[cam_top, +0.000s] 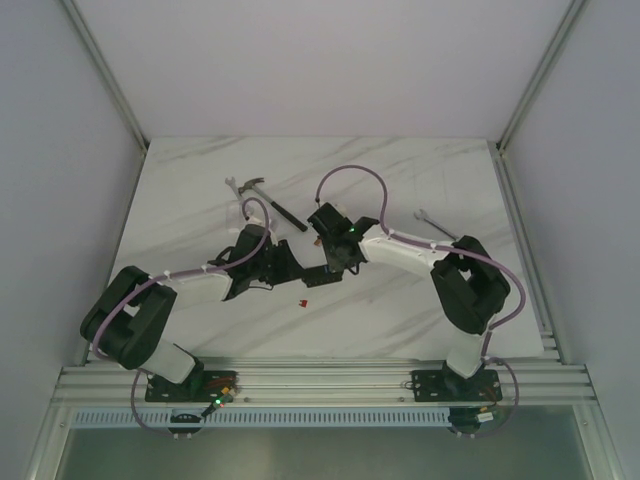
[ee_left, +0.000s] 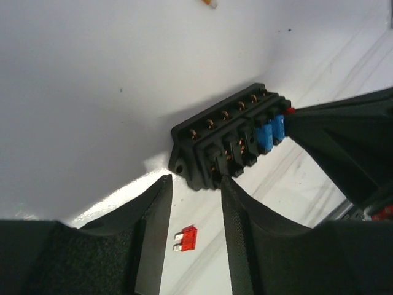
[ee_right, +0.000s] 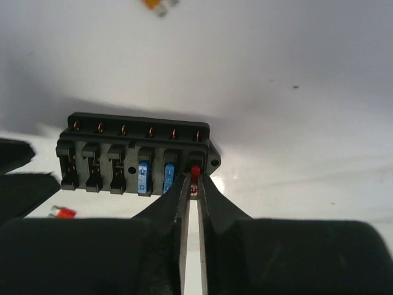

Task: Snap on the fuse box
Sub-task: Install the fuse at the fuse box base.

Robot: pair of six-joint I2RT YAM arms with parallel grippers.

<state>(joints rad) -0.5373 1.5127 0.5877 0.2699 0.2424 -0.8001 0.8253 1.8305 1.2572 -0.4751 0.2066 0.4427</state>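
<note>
Your right gripper jaws clench a red fuse at the end slot of the fuse box, ready to press. The left gripper jaws are open beside its left end, not holding it.

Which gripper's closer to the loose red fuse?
Left. The left gripper hangs near the loose red fuse; the right gripper grips a second fuse at the fuse box's far end.

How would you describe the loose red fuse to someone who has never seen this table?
On the white marble table, find the black fuse box near the middle. The loose red fuse lies flat and alone on the marble just on its near side. The other red fuse is pinched in the right gripper at the box.
</note>
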